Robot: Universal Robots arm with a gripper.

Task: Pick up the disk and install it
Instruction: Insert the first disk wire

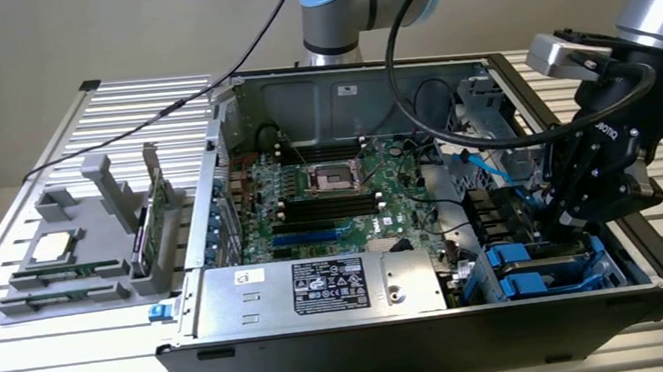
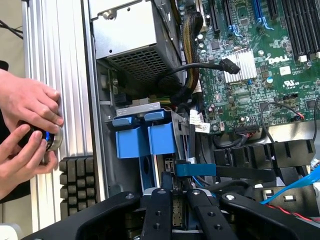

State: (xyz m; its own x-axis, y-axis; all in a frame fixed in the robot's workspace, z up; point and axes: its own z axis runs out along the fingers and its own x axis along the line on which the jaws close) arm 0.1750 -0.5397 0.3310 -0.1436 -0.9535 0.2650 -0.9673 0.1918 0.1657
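Observation:
My gripper hangs inside the open computer case at the exterior view's right, right over the drive bay with its blue plastic carriers. In the wrist view the two black fingers stand close together around a thin upright part seen edge-on. That part is the disk, and its bright blue bracket sticks out just past the fingertips. The gripper is shut on it. The disk sits low between the bay's blue latches and the black cable guides. Its label side is hidden.
The silver power supply box fills the case's front; the green motherboard lies behind it. A blue cable and black cables run near the bay. A grey fixture stands outside on the slatted table. A person's hands hold a round knob beside the case.

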